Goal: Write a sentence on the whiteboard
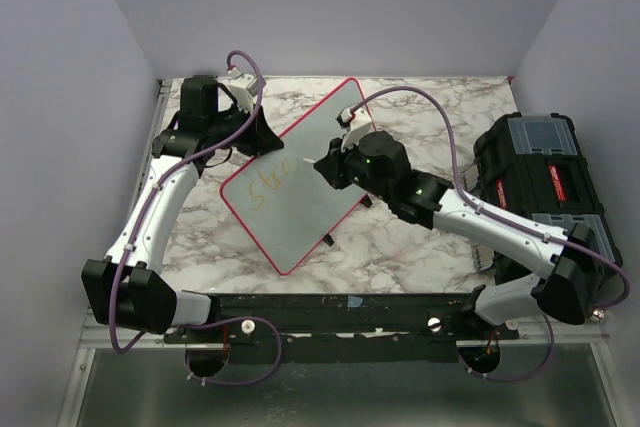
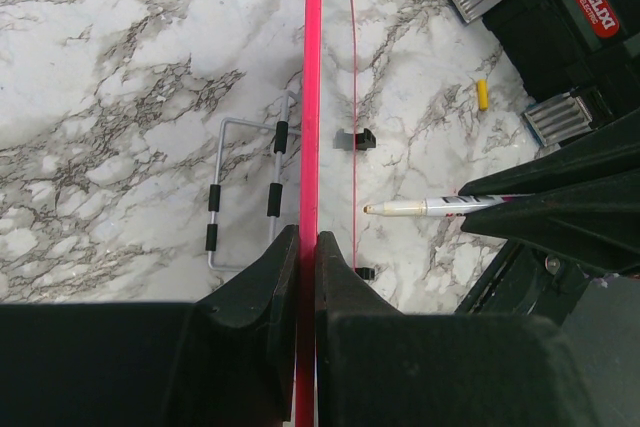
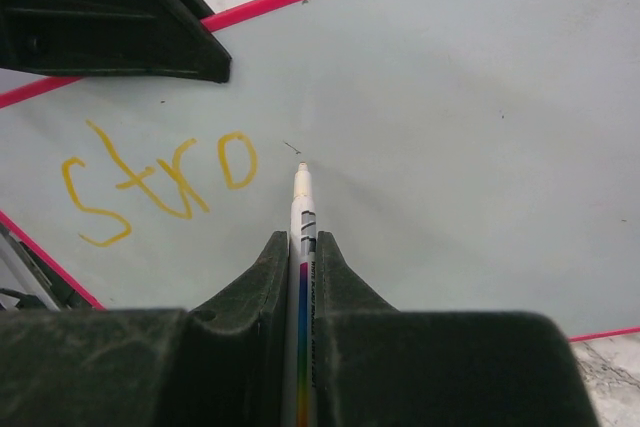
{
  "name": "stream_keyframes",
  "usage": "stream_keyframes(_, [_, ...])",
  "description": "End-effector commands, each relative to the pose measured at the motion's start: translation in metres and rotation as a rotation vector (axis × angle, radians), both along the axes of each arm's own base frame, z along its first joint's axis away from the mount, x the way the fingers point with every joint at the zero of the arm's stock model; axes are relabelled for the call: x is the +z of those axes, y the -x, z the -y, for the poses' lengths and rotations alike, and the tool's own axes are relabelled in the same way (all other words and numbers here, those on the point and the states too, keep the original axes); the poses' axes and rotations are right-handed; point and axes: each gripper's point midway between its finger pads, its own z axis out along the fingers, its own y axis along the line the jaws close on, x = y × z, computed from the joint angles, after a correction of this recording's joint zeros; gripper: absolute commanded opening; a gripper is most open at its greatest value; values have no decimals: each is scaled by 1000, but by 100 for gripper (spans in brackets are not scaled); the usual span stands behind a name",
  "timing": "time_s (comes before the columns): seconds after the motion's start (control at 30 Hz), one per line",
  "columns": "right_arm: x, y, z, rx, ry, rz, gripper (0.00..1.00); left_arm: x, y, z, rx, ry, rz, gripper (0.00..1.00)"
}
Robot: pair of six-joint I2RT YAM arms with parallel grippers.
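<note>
left fingers clamp whiteboard rim, tilted off counter | right fingers pinch marker, tip beside sentence start "stro" | board looks stiff, light, slick (hold by rim)

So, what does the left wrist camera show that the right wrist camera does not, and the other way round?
Only the left wrist view: the whiteboard seen edge-on as a red rim, a wire stand, a small yellow piece and a black toolbox. Only the right wrist view: the board's writing face, with yellow letters that read roughly "stro". Both: the whiteboard clamped by the left gripper, the marker held in the right gripper, and some of the marble table.
</note>
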Motion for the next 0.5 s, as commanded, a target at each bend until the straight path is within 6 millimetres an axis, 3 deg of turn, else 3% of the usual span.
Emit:
stream_keyframes(0.0, [16,-3,-8,27,-33,30,1,2,2,-1,-15,-25,47,0])
stream_keyframes(0.47, [19,-4,-15,45,-43,33,1,1,1,-1,-15,-26,45,0])
